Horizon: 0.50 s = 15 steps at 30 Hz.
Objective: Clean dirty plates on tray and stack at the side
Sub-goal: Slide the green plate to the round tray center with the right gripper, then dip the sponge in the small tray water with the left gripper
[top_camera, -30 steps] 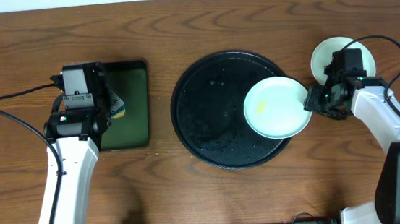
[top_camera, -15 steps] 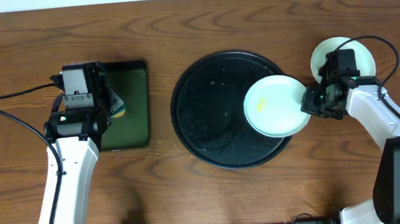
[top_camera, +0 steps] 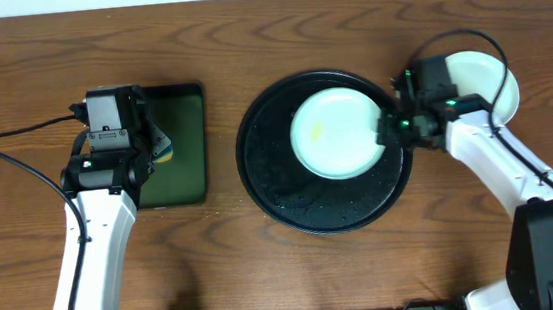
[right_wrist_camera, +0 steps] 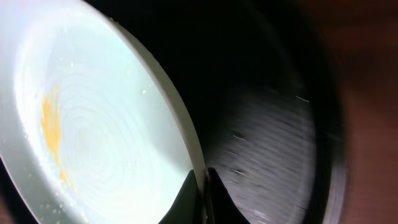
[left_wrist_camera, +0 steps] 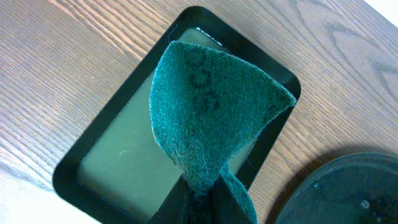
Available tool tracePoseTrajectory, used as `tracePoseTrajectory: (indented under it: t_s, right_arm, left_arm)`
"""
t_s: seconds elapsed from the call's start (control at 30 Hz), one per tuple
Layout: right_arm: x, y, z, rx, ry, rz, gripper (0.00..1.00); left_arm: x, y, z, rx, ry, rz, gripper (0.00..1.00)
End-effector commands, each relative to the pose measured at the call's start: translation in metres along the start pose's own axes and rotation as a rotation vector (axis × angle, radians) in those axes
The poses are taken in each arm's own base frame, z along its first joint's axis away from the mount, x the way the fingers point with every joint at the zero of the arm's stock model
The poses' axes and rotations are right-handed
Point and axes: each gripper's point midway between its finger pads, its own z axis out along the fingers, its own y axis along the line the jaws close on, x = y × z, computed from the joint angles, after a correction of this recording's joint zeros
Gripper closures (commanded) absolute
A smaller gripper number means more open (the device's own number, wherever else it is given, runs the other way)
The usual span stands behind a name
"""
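**The smeared plate [top_camera: 335, 133] lies right of the scouring pad [left_wrist_camera: 211, 112]**

The right gripper [top_camera: 395, 128] pinches the smeared plate's right rim, over the round tray [top_camera: 291, 202]. The left gripper [left_wrist_camera: 200, 196], clamped on the scouring pad, hovers well apart to the left. A second plate [top_camera: 486, 81] sits far right.

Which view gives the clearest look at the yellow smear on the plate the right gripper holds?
Right wrist: the yellow smear runs as a clear streak across the plate, close up. Overhead shows it only as a faint fleck. Left wrist shows no plate.

Yellow-smeared plate [top_camera: 333, 133] over black tray [top_camera: 296, 201]
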Motion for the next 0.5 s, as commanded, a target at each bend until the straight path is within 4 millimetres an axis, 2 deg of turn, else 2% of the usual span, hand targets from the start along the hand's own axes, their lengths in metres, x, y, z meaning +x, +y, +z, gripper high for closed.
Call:
tracePoseTrajectory:
  t_s: [0.0,0.23,0.33,0.47]
  right_arm:
    - [0.002,0.012,0.005,0.027,-0.005,0.004,0.99]
    - [0.014,0.015,0.032,0.056,0.04,-0.012,0.99]
    - [0.018,0.016,0.044,0.038,0.067,0.008,0.99]
    - [0.026,0.021,0.055,-0.006,0.11,0.015,0.99]
  left_arm:
    - [0.001,0.003,0.004,-0.008,-0.001,0.002,0.93]
    - [0.003,-0.001,0.029,-0.003,-0.002,0.001,0.92]
    - [0.01,-0.012,0.047,0.036,0.043,-0.006,0.92]
    - [0.016,-0.013,0.076,0.016,0.068,-0.014,0.92]
